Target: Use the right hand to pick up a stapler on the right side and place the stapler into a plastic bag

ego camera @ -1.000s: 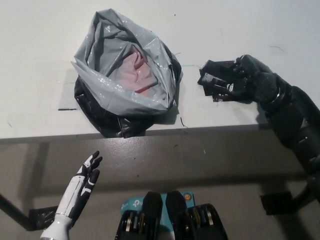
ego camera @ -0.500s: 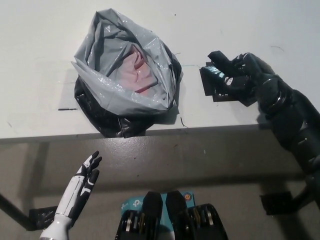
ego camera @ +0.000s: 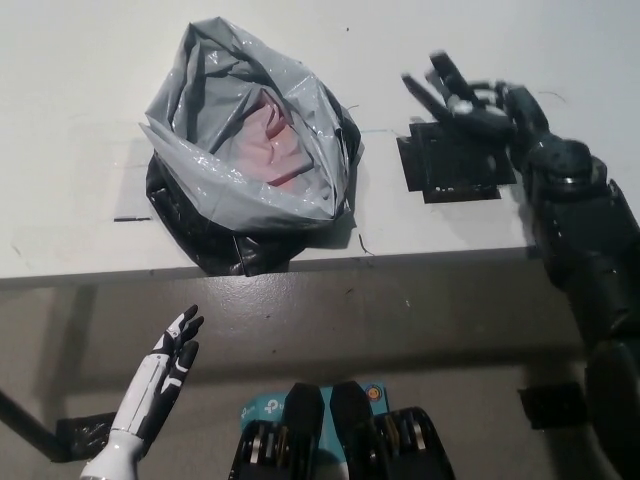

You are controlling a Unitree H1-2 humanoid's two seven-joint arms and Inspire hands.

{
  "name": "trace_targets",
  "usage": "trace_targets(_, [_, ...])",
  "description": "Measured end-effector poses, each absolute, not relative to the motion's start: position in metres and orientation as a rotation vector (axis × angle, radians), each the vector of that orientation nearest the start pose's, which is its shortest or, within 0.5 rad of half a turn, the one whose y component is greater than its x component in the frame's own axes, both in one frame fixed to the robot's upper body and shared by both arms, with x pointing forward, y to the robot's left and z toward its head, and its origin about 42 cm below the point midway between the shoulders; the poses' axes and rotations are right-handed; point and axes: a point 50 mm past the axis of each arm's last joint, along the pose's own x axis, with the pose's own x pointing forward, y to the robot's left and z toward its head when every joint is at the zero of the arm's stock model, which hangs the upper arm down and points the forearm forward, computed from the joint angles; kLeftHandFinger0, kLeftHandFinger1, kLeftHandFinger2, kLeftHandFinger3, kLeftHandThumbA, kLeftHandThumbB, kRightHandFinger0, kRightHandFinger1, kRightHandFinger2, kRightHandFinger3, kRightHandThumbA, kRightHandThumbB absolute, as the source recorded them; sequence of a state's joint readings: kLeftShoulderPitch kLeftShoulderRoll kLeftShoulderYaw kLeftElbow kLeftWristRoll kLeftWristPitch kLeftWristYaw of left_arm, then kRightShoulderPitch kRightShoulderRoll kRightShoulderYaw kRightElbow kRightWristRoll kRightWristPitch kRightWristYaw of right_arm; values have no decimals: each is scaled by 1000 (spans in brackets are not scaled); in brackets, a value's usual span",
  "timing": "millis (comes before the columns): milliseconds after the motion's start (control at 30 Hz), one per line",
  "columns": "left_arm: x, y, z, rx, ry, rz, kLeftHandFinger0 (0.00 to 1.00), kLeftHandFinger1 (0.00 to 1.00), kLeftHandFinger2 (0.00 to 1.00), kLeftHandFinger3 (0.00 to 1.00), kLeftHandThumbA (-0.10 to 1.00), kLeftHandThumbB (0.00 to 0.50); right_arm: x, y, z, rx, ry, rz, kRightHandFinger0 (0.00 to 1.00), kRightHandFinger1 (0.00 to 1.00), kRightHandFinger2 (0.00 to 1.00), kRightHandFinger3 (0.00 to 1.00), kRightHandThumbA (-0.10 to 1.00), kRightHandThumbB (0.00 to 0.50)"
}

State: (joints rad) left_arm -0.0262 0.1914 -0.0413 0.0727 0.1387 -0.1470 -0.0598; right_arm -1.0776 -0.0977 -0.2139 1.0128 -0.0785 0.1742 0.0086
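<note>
The right hand (ego camera: pixel 468 100) hangs above a flat black patch (ego camera: pixel 455 172) on the table (ego camera: pixel 80 70), to the right of the plastic bag (ego camera: pixel 215 175). Black against the white table, the hand's fingers are spread. No stapler lies apart on the table, so it is probably in that hand, among the dark shapes jutting toward the bag. The bag's mouth gapes upward, with something pink (ego camera: pixel 270 140) inside. To do this step well, carry the hand left, high enough to clear the crumpled right rim, centre it over the opening, lower it and only then let go. The left hand (ego camera: pixel 165 365) rests below the table edge, open and holding nothing.
</note>
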Motion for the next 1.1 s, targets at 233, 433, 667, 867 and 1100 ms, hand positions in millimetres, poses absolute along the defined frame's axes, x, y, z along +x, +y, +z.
trace_targets(233, [288, 259, 93, 332, -81, -125, 1000, 1000, 1000, 1000, 1000, 311, 573, -139, 342, 9, 21, 137, 1, 337, 692, 320, -100, 237])
trace_targets(433, [287, 259, 92, 331, -78, -124, 1000, 1000, 1000, 1000, 1000, 317, 573, -97, 389, -32, -45, 243, 0, 300, 704, 112, -25, 188])
trace_targets(667, [285, 259, 91, 330, -75, -124, 1000, 1000, 1000, 1000, 1000, 320, 565, -45, 399, -154, -54, 357, 0, 247, 584, 233, 49, 233])
trace_targets(867, [281, 260, 87, 323, -65, -124, 1000, 1000, 1000, 1000, 1000, 319, 559, -1, 375, -269, 21, 423, 33, 450, 714, 621, 13, 190])
trace_targets(1100, [281, 259, 90, 322, -75, -125, 1000, 1000, 1000, 1000, 1000, 312, 555, 16, 333, -349, 110, 424, 0, 410, 689, 587, -32, 174])
